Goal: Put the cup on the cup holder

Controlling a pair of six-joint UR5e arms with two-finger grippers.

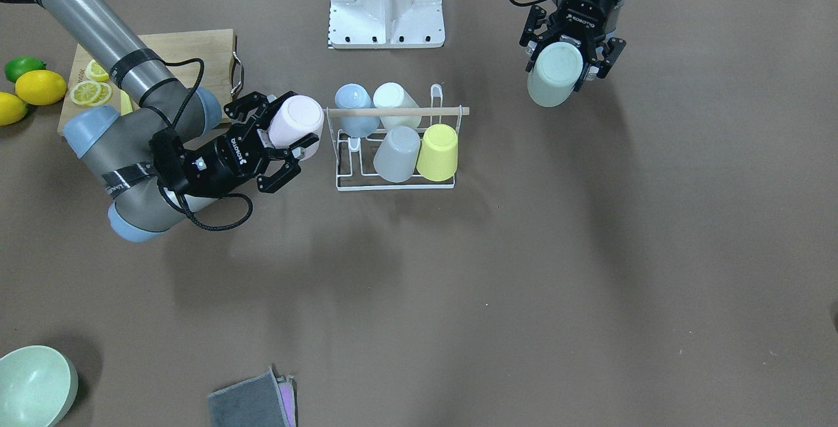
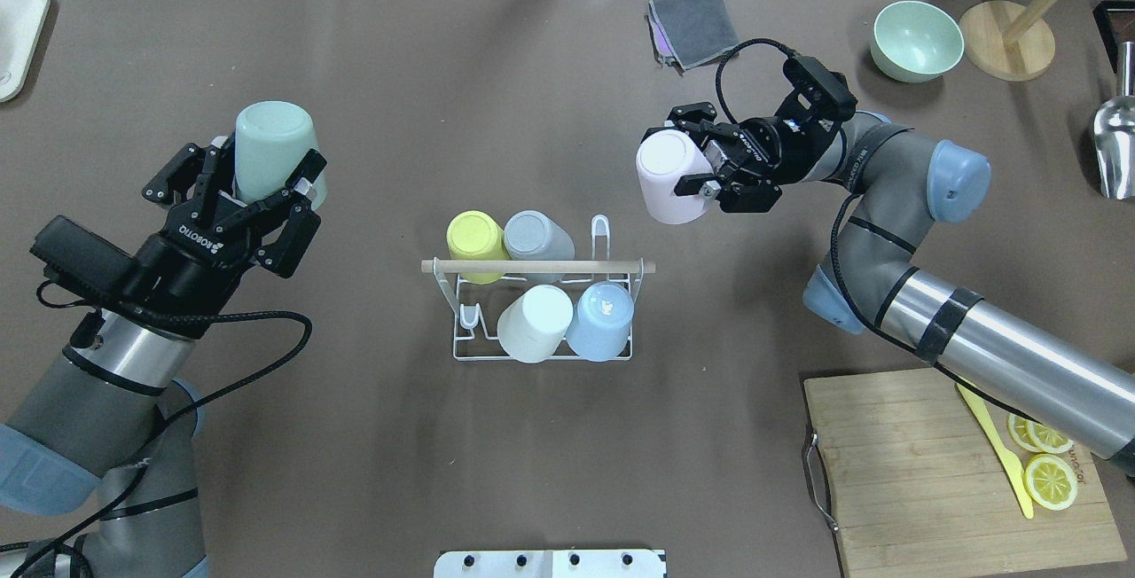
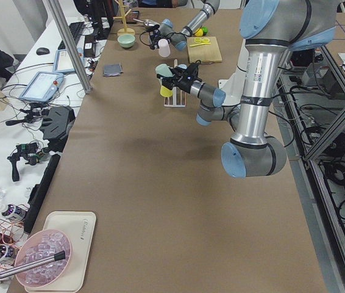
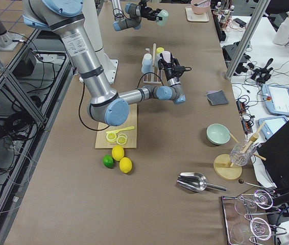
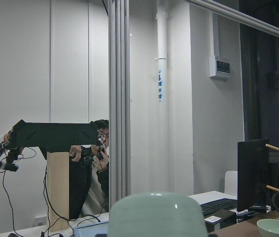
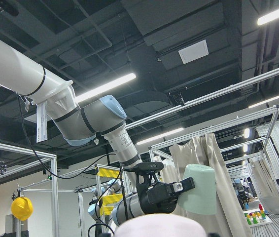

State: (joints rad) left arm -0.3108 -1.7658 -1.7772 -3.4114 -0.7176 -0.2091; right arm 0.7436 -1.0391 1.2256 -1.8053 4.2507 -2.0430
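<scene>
Standing midway along the surface [image 2: 532, 73], the holder [image 2: 621, 267] carries four cups [image 2: 535, 323]. The right gripper [image 2: 687, 152] has its jaws clamped on a pink cup [image 2: 665, 183] near the holder's end. The left gripper [image 2: 266, 175] clamps a green cup [image 2: 270, 130], well apart — the right wrist view shows it side-on.

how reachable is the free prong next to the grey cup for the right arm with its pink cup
Probably reachable: the right gripper holds the pink cup near that end of the holder, and nothing stands over the bare prong beside the grey cup.
</scene>
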